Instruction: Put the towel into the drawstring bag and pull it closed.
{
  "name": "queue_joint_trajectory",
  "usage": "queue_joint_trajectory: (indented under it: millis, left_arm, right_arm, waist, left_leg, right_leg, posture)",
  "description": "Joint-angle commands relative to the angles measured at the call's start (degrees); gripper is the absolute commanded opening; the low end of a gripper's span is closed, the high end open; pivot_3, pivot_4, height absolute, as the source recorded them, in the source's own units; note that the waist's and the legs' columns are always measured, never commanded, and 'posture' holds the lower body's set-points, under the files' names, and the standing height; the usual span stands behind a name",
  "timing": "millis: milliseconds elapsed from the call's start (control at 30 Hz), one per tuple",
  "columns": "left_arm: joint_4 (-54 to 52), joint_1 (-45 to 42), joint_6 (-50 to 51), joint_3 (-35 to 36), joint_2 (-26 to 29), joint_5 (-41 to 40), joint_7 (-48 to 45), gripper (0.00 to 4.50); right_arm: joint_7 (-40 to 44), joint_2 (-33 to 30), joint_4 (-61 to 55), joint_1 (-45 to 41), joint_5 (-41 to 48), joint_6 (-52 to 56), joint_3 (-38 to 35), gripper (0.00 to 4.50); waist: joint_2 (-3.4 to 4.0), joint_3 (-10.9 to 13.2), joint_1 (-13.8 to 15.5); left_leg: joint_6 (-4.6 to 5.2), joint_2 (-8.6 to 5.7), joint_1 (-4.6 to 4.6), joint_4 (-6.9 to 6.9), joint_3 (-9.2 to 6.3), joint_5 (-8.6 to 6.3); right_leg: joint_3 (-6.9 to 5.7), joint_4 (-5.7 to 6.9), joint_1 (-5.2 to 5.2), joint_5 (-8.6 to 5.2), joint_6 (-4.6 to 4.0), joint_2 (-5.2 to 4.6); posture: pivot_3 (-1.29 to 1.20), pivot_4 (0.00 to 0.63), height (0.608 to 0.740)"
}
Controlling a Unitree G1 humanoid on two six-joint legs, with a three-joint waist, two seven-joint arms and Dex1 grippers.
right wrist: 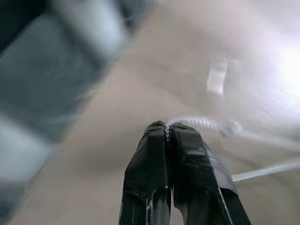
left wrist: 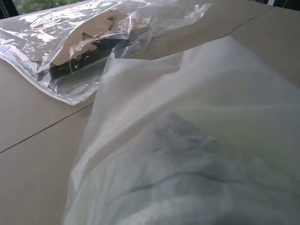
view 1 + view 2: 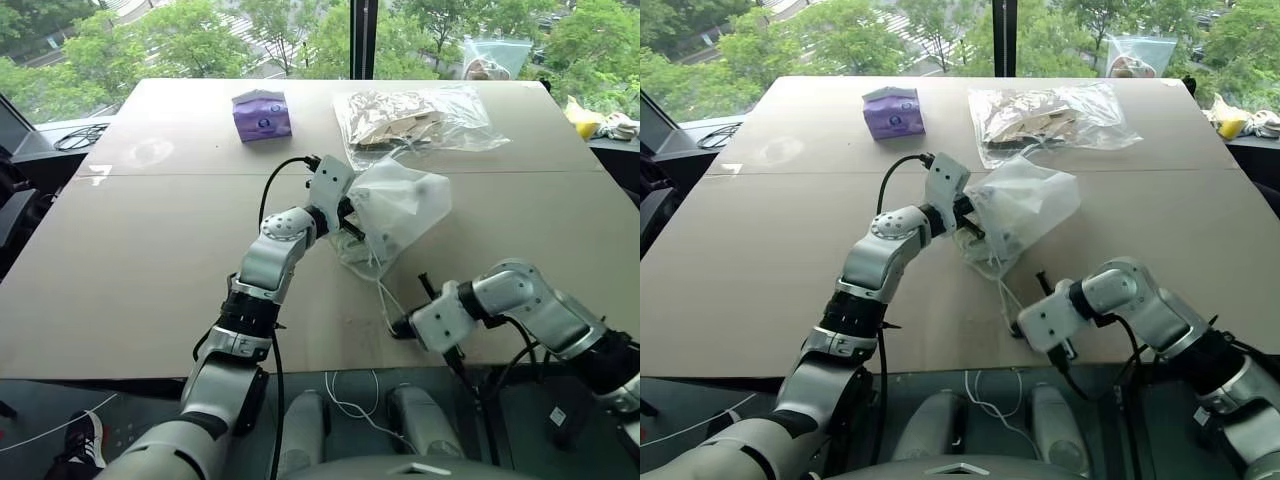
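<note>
The drawstring bag [image 3: 400,205], milky and translucent, bulges at mid table, and a faint pale green lump, the towel [image 2: 140,192], shows through its wall. My left gripper [image 3: 345,215] is shut on the bag's edge near its mouth, with plastic covering its fingers. A white cord [image 3: 385,295] runs from the mouth toward the table's front edge. There my right gripper [image 3: 400,328] is shut on the cord's end [image 1: 201,123], pinched between its black fingertips [image 1: 180,133].
A purple tissue pack [image 3: 262,115] stands at the back left. A larger clear bag with brown paper contents [image 3: 410,118] lies just behind the drawstring bag. Another clear bag [image 3: 495,58] and yellow items [image 3: 585,118] sit at the far right by the window.
</note>
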Motion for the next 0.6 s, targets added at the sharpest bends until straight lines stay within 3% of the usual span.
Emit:
queue_joint_trajectory:
  millis: [33,167,433,600]
  left_arm:
    - [-2.6,0.0,-0.5,0.1,-0.2,0.0,0.3,0.00]
    - [-4.0,0.7,0.4,-0.2,-0.2,-0.2,-0.2,0.00]
    - [-8.5,1.0,2.8,-1.3,-1.0,-2.6,-3.5,0.00]
    - [-13.0,1.3,5.3,-3.9,-1.4,-5.4,-7.9,0.00]
  right_arm:
    - [-5.3,5.0,-3.9,-0.3,12.6,10.8,-10.0,0.17]
    - [-12.2,12.0,-6.3,-0.2,27.1,21.3,-20.9,0.17]
    - [-22.9,18.5,-7.0,-2.3,42.7,27.9,-35.5,0.17]
    - [-27.5,20.2,-3.8,-2.9,42.6,25.6,-39.7,0.17]
  waist:
    - [0.04,0.0,0.2]
    - [0.04,0.0,0.5]
    - [0.11,0.1,0.5]
    - [0.15,0.1,0.3]
  left_leg:
    - [0.00,0.00,-0.01,-0.01,-0.04,0.00]
    - [0.00,-0.03,-0.14,-0.10,-0.17,0.00]
    - [0.01,-0.08,-0.18,-0.18,-0.23,-0.01]
    - [0.01,-0.06,-0.17,-0.19,-0.22,-0.01]
  right_leg:
    - [0.00,0.03,-0.01,0.01,0.00,0.02]
    - [-0.10,-0.07,-0.01,0.10,0.16,-0.02]
    - [-0.16,-0.13,-0.01,0.08,0.15,-0.04]
    - [-0.15,-0.12,-0.01,0.07,0.13,-0.02]
  posture:
    - [0.00,0.150,0.740]
    - [0.00,0.150,0.740]
    - [0.00,0.150,0.740]
    - [0.00,0.150,0.740]
